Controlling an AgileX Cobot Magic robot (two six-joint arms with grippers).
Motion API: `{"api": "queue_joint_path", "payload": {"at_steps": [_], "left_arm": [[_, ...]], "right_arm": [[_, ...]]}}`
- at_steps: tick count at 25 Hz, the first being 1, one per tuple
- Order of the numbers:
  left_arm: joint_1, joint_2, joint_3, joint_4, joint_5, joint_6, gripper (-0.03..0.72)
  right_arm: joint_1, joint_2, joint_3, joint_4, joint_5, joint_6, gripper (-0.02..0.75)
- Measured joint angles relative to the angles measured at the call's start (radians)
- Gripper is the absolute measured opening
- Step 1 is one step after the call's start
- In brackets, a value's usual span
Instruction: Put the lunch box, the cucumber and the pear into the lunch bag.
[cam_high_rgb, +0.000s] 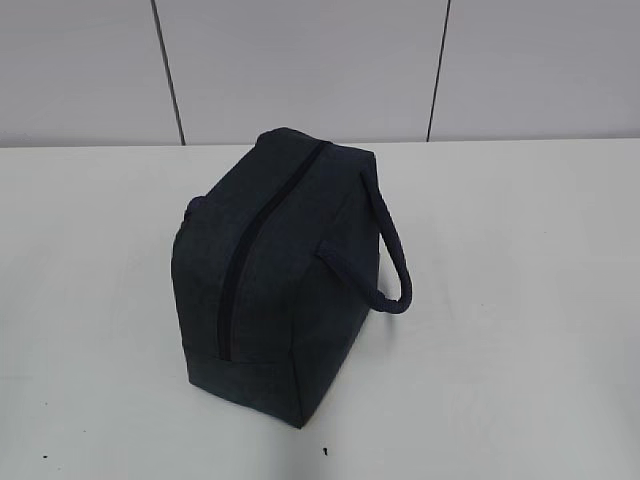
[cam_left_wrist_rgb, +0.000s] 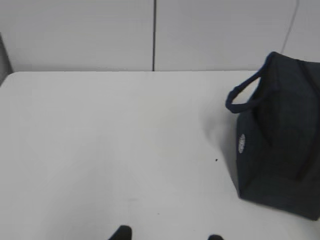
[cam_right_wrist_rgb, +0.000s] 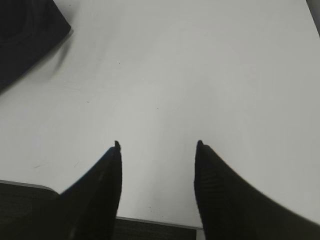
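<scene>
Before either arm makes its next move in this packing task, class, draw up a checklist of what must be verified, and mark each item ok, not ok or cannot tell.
1. Lunch bag upright on the table: ok.
2. Bag open for loading: not ok, the zipper along the top looks closed.
3. Lunch box, cucumber and pear located: cannot tell, none shows in any view; they may be inside.
4. Right gripper open and empty: ok, jaws apart over bare table.
5. Left gripper open and empty: ok, only its tips show, apart, nothing between.
6. Handles clear of the zipper: ok, the right handle hangs beside the bag.
</scene>
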Motion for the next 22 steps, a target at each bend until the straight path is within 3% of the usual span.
{"api": "queue_joint_path", "payload": {"at_steps": [3,8,22], "left_arm": [[0.083,0.000,0.000,0.000,-0.001,0.000,0.288],[0.161,0.000,0.000,0.000,-0.001,0.000,0.281],[0.174,0.000,0.000,0.000,-0.001,0.000,0.260]], "right_arm": [[0.000,0.000,0.000,0.000,0.000,0.000,0.375],[0.000,0.000,0.000,0.000,0.000,0.000,0.375],[0.022,0.000,0.000,0.000,-0.001,0.001,0.375]]}}
